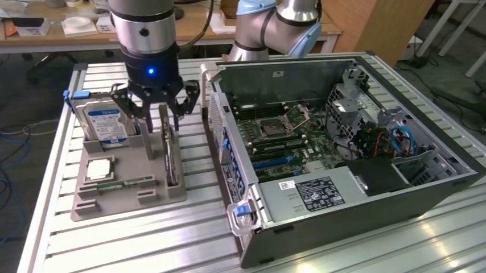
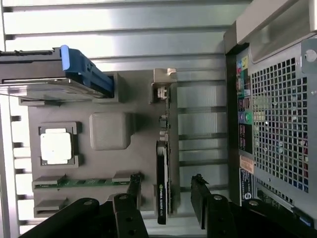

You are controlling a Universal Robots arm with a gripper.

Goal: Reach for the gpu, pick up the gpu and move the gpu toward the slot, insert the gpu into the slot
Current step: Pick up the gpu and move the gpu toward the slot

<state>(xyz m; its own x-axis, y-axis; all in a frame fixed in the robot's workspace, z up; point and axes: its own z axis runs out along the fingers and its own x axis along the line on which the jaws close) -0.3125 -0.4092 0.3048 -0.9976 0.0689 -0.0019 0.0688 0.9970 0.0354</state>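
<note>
Gripper [image 1: 157, 120] is hanging open and empty, one finger on either side of the gpu [image 1: 170, 156], which is standing on edge in the tray [image 1: 122, 202]. Risk: the card is thin and upright, so an uneven close could be tipping it or pinching components. Drive [image 1: 106, 122] is sitting near one finger and could get clipped. Case [image 1: 425, 182] is waiting beyond.

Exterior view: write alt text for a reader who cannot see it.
The arm's open pincer hangs just over the gpu, which stands on edge in a grey holder beside a hard drive. To the exterior view's right lies an open computer case, its motherboard exposed.
</note>
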